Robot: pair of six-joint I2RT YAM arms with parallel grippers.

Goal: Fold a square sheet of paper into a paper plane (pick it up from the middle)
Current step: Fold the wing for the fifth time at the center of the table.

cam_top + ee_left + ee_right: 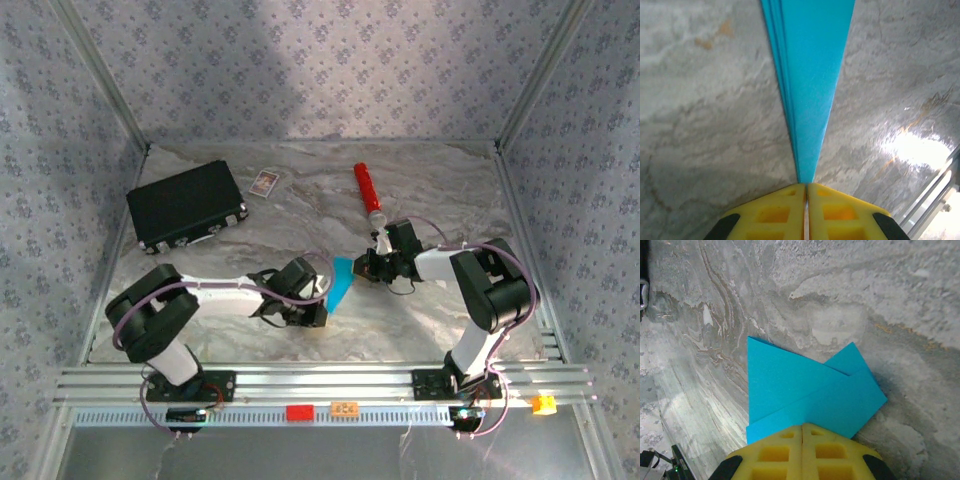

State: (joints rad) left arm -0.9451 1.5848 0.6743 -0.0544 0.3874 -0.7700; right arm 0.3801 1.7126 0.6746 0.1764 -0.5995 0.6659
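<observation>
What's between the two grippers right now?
The folded blue paper spans the gap in the top view; the left gripper presses on it and the right gripper clamps it.

Both pinched closed — left claw (806, 185), right claw (802, 426).

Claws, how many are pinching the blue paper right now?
1. The left claw only presses on the near end of the folded blue paper mid-table. The right claw grips its far end from the right side. No other claw seems hidden.

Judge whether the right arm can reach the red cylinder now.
Probably: the red cylinder lies near, nothing between, but the right pincer is shut on the blue paper.
</observation>
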